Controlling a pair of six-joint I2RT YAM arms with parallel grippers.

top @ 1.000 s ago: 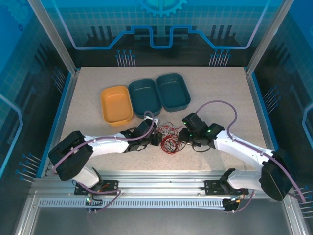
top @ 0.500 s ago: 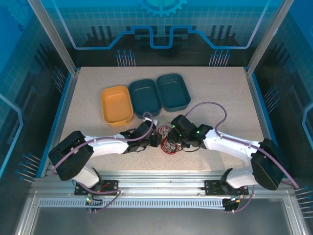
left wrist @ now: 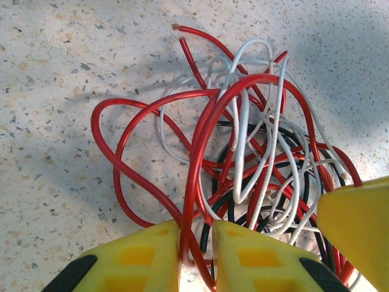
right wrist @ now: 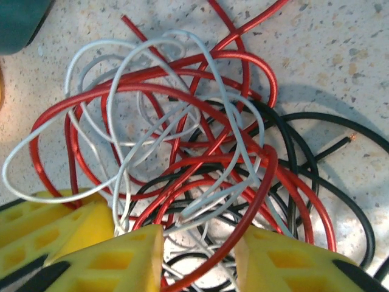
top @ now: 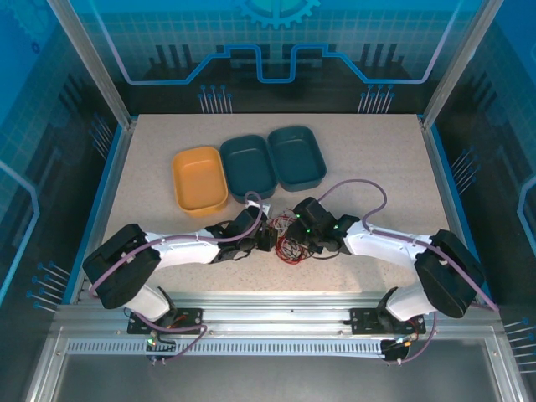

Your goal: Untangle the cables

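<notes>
The cables [top: 289, 239] lie in one knot near the middle of the surface's [top: 377, 151] near edge. The red cable [left wrist: 196, 152] loops widely through the white cable [left wrist: 242, 134] and the black cable [right wrist: 322, 114], and none is free. The step in hand looks like drawing out a first strand. The left gripper [left wrist: 196, 240] is pinched almost closed on a red loop. The right gripper [right wrist: 199, 243] stands partly open astride several strands (clamping none, as far as I can see). Next, the right should pin the bundle while the left pulls red clear.
</notes>
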